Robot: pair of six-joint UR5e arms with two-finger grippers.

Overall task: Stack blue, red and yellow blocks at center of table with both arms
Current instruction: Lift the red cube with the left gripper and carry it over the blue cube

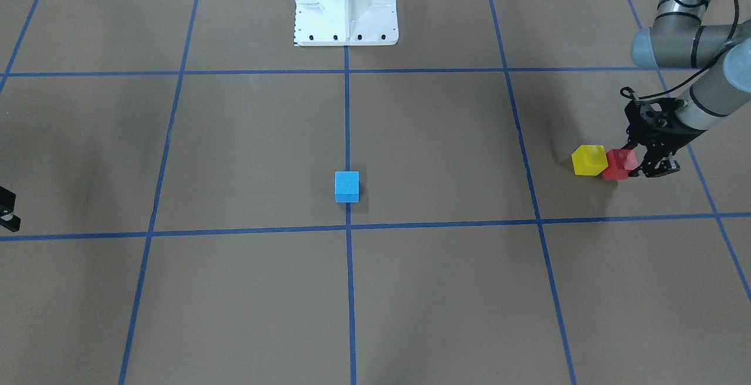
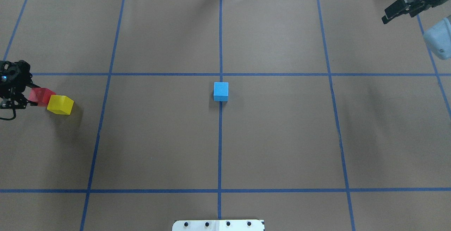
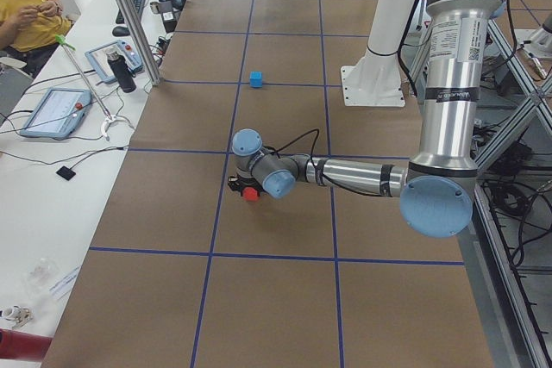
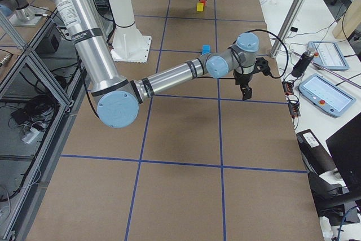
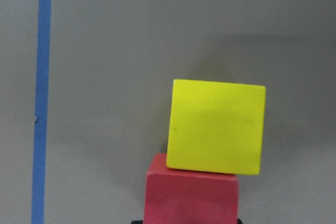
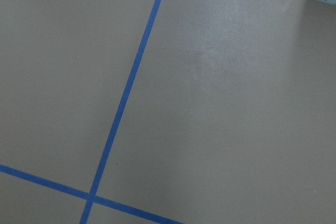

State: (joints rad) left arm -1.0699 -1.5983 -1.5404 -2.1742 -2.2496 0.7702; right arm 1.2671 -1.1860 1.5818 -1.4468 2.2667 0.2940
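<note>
Clamps the left gripper [image 1: 636, 162] on the red block [image 1: 617, 165] near the left edge of the table [image 1: 234, 138], tight against the yellow block [image 1: 589, 160]. Leaves the blue block [image 1: 347, 186] alone at centre, on the middle tape line [image 1: 347, 115]. Holds the right gripper [image 2: 389, 14] spread over the far right corner.

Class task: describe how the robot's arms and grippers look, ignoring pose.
The left arm and right arm are silver-grey tubes with pale blue joint caps. The left gripper and right gripper are black; a black cable loops along the left arm.
</note>
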